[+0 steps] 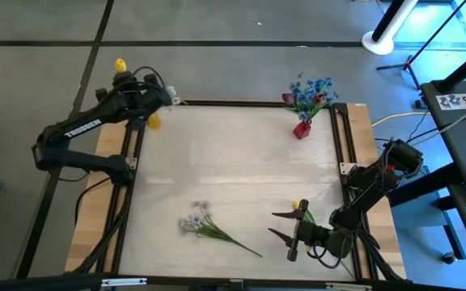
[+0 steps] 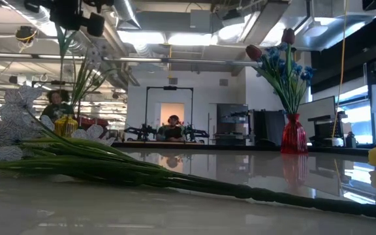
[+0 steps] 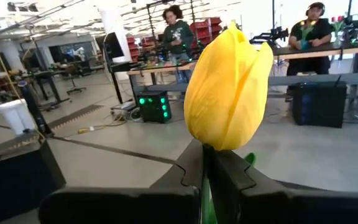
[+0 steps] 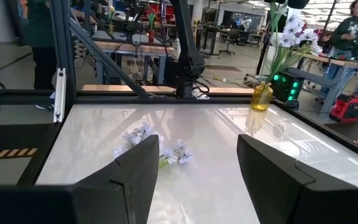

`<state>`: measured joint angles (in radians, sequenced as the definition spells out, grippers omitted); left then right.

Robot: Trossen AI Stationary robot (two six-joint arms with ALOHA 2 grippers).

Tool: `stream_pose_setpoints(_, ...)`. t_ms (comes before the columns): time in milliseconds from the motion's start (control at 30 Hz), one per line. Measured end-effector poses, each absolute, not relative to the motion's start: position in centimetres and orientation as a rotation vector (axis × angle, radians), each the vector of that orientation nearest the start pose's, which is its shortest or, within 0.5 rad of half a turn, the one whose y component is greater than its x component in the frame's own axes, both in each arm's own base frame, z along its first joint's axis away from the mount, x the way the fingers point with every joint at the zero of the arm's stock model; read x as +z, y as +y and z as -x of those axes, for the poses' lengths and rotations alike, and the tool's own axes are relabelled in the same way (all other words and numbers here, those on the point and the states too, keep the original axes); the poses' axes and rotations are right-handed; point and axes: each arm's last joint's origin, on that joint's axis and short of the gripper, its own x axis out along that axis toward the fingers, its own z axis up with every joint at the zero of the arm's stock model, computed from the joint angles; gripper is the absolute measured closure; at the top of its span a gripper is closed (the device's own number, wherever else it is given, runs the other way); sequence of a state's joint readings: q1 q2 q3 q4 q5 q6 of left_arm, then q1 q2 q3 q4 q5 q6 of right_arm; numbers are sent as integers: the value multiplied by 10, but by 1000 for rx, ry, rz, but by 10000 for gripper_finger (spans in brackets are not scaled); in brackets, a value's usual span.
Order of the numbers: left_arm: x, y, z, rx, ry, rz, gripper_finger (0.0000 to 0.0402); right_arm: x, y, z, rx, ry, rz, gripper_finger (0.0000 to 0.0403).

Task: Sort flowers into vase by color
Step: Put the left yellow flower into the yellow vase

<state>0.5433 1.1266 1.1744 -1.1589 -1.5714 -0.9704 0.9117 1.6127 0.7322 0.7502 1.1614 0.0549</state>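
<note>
My left gripper [image 1: 124, 78] is shut on a yellow tulip [image 3: 229, 87] at the table's far left corner, above a small yellow vase [image 1: 154, 121] that holds white sprays [image 4: 291, 31]. A red vase [image 1: 302, 129] at the far right holds blue clusters [image 1: 312, 89] and dark red tulips. A pale bunch [image 1: 196, 222] lies on its side on the table near the front. My right gripper [image 1: 272, 224] is open and empty to the right of the bunch, fingers pointing at it [image 4: 160, 152]. A second yellow tulip [image 1: 300, 205] lies beside my right gripper. My left gripper pinches the yellow tulip's stem [image 3: 207, 163] between its two fingers, right below the flower head. The head stands out past the fingertips. The stem runs back between the fingers, and the gripper hides its lower part.
The table has a black frame rail along its left and right sides [image 1: 342, 137]. The middle of the pale tabletop [image 1: 233, 170] is bare. People sit and stand at benches in the room beyond the table.
</note>
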Motion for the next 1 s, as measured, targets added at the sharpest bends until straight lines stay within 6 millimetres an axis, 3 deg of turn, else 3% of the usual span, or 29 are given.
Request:
stream_pose_setpoints(433, 359, 122, -135, 2149, -15, 8, 392, 206, 230, -213, -253, 60, 64, 185)
stream_pose_setpoints(667, 361, 131, -130, 2204, 69, -36, 392, 206, 230, -213, -253, 60, 64, 185)
stream_pose_setpoints(1000, 362, 135, -129, 2215, 11, 10, 392, 206, 230, -213, -254, 60, 64, 185)
